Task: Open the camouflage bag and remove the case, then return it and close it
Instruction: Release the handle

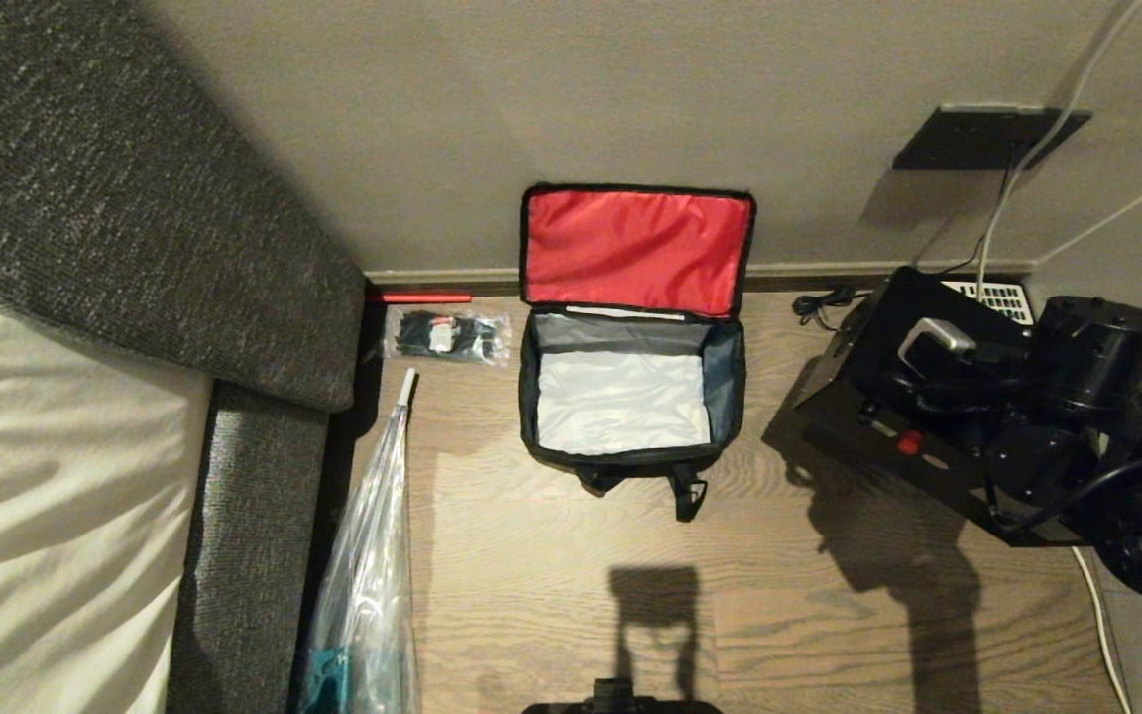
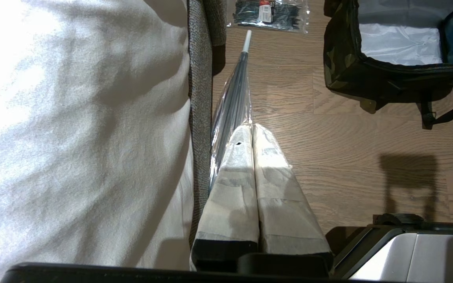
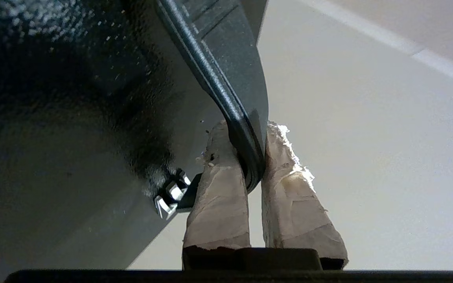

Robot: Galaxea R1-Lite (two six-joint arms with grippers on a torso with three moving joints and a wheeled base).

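At the far left a grey sofa (image 1: 115, 228) with a pale sheet (image 1: 46, 496) borders the wood floor (image 1: 551, 595), where a clear-wrapped umbrella (image 1: 373, 555) and a packet of black cable ties (image 1: 444, 335) lie; there the left gripper (image 2: 252, 131) hangs clenched and empty. In the middle the camouflage bag (image 1: 628, 466) stands open against the wall, red lid up, its silvery inside bare. To the right the case (image 1: 888, 416) hangs tilted above the floor, well apart from the bag, the right gripper (image 3: 246, 157) clamped on its handle (image 3: 226, 98)
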